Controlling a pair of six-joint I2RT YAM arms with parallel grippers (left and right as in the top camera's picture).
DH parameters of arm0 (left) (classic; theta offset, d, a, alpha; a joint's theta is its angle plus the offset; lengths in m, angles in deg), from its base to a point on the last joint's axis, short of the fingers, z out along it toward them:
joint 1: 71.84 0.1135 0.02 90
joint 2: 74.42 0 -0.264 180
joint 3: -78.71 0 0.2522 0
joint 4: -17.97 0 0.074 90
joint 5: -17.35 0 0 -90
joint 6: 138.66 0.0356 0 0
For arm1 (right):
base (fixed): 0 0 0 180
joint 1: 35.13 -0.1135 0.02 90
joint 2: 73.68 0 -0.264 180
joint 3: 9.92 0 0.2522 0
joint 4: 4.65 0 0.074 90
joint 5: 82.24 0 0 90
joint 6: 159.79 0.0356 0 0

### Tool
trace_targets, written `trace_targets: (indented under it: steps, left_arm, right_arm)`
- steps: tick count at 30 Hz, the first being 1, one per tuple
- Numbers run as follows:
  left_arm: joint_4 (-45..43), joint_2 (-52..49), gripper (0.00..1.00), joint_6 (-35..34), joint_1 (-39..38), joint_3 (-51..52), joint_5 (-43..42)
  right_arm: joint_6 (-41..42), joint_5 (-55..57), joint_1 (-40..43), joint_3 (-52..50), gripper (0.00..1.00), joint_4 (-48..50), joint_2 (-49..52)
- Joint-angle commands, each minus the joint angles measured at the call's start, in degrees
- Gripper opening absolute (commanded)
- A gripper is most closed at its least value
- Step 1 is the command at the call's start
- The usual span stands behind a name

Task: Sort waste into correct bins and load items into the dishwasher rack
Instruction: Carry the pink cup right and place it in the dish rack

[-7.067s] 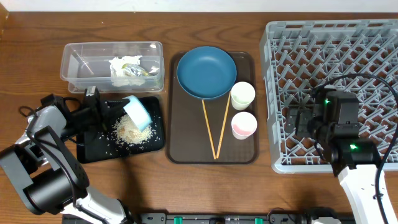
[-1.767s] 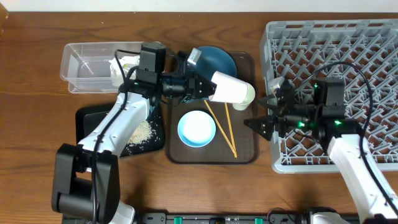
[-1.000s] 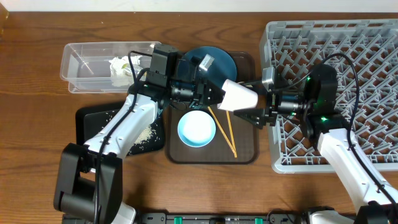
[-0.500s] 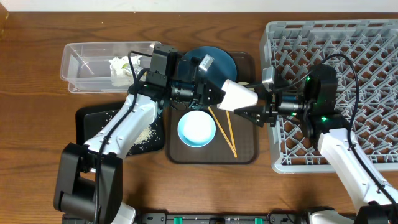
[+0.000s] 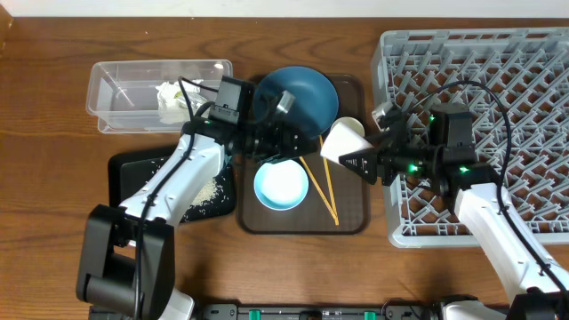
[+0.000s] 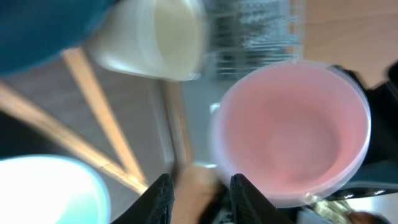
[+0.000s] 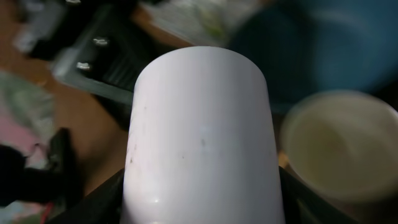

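Note:
The pink cup [image 5: 340,145] hangs on its side above the brown tray, my right gripper [image 5: 362,149] shut on it; its pale outer wall [image 7: 199,137] fills the right wrist view. My left gripper [image 5: 289,140] stands open just left of the cup, off it, and the left wrist view looks into the cup's pink mouth [image 6: 292,130]. The cream cup [image 5: 350,126] stands upright behind it. The dark-blue dish [image 5: 307,93], light-blue bowl [image 5: 281,185] and chopsticks [image 5: 322,191] lie on the tray. The grey dishwasher rack [image 5: 498,89] is at the right.
A clear tub [image 5: 124,84] at the back left holds the crumpled napkin [image 5: 173,98]. In front of it a black tray [image 5: 133,191] carries the rice [image 5: 206,188]. The brown serving tray [image 5: 351,213] lies between these bins and the rack.
My left gripper has opened, let go of the pink cup and drawn back to the left. My right gripper has closed on the cup and now holds it alone.

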Motion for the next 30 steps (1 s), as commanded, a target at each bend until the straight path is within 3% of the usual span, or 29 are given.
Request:
trace_targets:
  steps: [1,9,11,15,19,23,30]
  left_arm:
    - [4.4,1.8,0.34,6.9,2.3,-0.7,10.5]
    - [15.8,11.0,0.35,10.8,6.9,-0.7,23.4]
    - [16.5,13.7,0.35,10.8,7.4,-0.7,26.0]
    - [16.5,17.6,0.35,10.8,7.4,-0.7,31.7]
    - [16.6,19.5,0.36,10.8,7.4,-0.7,35.9]
    - [16.8,19.6,0.36,10.7,7.4,-0.7,36.1]
    - [17.2,19.6,0.36,10.7,7.4,-0.7,36.1]
  right_arm:
    - [2.6,9.1,2.2,2.0,0.36,-3.1,-2.7]
    - [2.6,24.0,11.0,13.4,0.32,-19.8,-8.9]
    - [3.2,28.5,13.6,17.0,0.22,-24.1,-8.9]
    - [5.3,36.9,18.3,20.7,0.15,-28.1,-8.9]
    - [6.7,42.0,24.0,22.1,0.01,-30.9,-8.7]
    - [9.3,48.7,31.2,22.3,0.01,-33.1,-7.9]
    - [12.9,48.2,43.8,27.8,0.01,-39.5,-1.8]
